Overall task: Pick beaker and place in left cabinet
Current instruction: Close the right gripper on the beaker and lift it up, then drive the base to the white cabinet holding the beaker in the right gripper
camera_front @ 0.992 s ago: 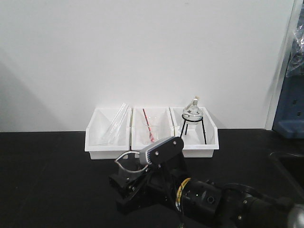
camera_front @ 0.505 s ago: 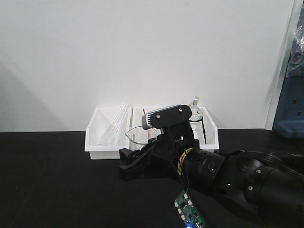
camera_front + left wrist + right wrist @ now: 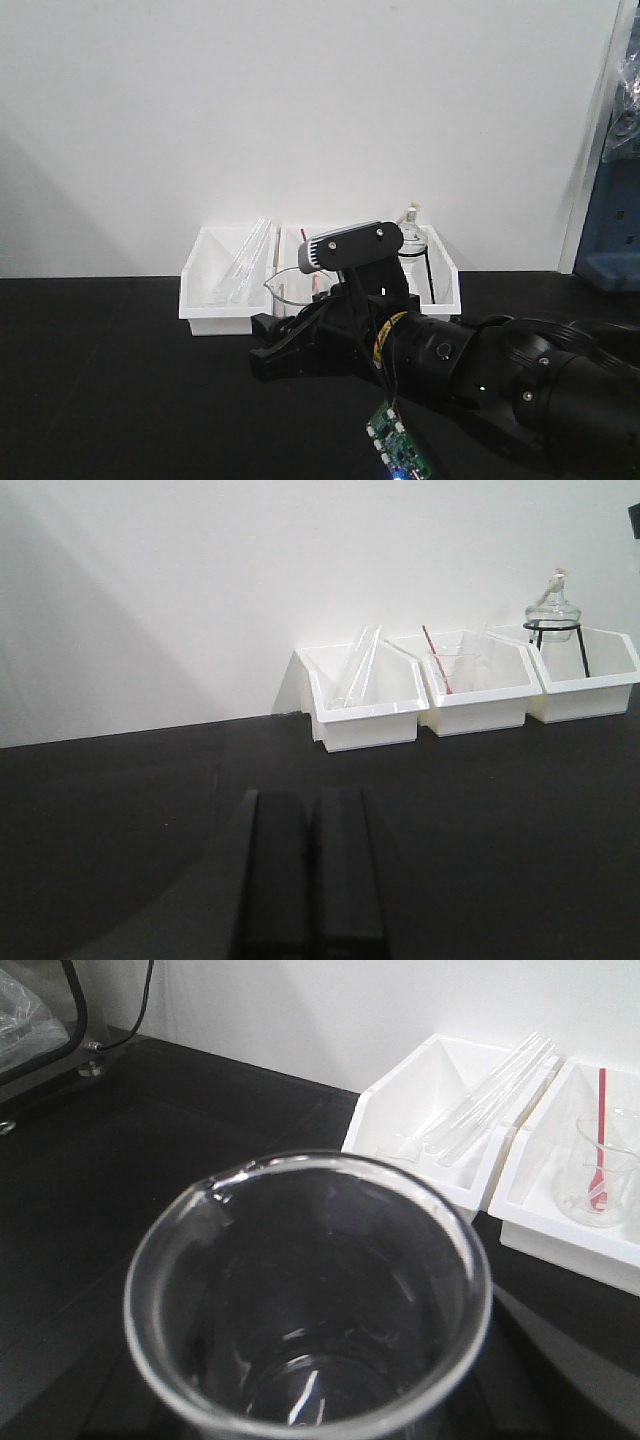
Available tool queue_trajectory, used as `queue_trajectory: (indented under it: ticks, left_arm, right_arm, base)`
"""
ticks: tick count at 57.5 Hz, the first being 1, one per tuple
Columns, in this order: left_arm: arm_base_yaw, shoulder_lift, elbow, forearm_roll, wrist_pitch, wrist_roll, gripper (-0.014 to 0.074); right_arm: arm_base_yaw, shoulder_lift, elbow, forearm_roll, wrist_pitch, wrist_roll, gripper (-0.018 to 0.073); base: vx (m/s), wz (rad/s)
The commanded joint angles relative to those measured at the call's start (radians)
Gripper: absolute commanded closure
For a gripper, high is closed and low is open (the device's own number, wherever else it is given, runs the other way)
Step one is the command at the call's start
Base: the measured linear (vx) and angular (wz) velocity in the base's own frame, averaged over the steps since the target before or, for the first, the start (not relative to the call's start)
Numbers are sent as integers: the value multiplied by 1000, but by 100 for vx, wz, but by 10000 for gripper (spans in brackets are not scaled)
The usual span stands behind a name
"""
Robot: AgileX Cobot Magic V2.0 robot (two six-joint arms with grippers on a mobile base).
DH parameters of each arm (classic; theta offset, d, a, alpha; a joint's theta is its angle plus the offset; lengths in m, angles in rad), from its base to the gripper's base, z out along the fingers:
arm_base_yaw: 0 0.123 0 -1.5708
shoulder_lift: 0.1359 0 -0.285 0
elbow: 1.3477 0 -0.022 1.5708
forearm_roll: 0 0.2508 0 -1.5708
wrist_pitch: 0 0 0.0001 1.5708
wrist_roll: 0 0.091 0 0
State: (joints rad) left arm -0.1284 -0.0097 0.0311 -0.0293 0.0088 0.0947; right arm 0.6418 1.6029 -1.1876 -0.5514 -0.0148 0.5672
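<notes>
While poised above the black bench (image 3: 120, 380), right end effector (image 3: 275, 343) grips the beaker (image 3: 310, 1300) upright | left end effector (image 3: 310, 805) closed, empty

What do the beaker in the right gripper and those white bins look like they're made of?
The beaker looks like clear glass, glossy: the black table shows through it and its thick rim catches bright highlights. The white bins look like moulded plastic, opaque with a soft sheen and thin angled walls, though that is a guess.
</notes>
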Motion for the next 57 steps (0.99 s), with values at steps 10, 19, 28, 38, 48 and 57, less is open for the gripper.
queue_trajectory:
  ticks: [10, 19, 28, 38, 48, 57]
  left_arm:
    - [-1, -19, 16, -7, -84, -3, 595]
    - [-1, -19, 16, -7, -84, -3, 595]
    - [-1, -19, 16, -7, -84, -3, 595]
    - [-1, -19, 16, -7, -84, -3, 595]
    - [-1, -19, 16, -7, -84, -3, 595]
    - [-1, -19, 16, -7, -84, -3, 595]
  right_arm:
    - [1, -43, -39, 2, -66, 1, 568]
    - [1, -43, -39, 2, -66, 1, 568]
    - [1, -43, -39, 2, -66, 1, 568]
    - [1, -43, -39, 2, -66, 1, 568]
    - [1, -43, -39, 2, -66, 1, 568]
    - [1, -43, -39, 2, -66, 1, 568]
  base:
    - [0, 1]
    - [-2, 3]
    - [-5, 0]
    - [-10, 2]
    - [-12, 12]
    - [-13, 28]
